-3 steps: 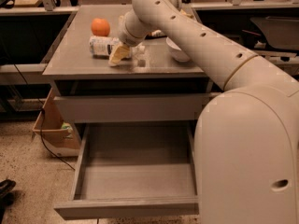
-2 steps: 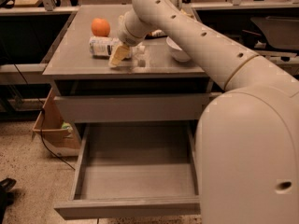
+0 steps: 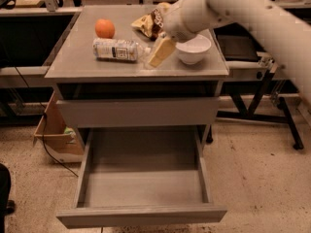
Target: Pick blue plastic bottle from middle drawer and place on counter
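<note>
Since the earlier frame the robot's white body has withdrawn from the right foreground, and the white arm now reaches in past the far right corner of the grey metal bench. The yellow gripper hangs tilted over the middle of the bench, its tip just beside the cap end of the small clear blue plastic bottle; whether it is released or clenched cannot be told. The bottle lies on its side toward the left edge, near an orange fruit. A white bowl sits near the right edge, a crumpled snack bag toward the far edge. Below the front edge the wide grey metal middle drawer stands pulled out.
</note>
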You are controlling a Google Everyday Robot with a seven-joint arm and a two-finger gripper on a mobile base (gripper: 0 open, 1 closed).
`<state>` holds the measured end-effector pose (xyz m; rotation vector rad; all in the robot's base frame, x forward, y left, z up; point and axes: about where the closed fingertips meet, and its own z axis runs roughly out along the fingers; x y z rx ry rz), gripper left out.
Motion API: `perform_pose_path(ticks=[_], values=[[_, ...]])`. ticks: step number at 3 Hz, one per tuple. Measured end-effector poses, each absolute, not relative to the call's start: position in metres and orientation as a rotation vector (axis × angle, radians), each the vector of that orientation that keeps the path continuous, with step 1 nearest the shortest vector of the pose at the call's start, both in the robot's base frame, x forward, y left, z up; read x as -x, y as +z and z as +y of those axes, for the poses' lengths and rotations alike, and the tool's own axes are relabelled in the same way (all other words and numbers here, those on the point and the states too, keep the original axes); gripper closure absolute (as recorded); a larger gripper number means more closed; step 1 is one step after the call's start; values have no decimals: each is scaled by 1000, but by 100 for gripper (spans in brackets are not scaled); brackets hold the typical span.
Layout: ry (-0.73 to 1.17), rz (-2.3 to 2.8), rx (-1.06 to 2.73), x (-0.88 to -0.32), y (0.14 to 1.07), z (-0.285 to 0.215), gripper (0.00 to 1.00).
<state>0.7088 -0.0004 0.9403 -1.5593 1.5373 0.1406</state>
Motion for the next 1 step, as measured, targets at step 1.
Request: perform_pose_path(ticks=[1], values=[[125, 1577, 1495, -700, 945, -50, 0]])
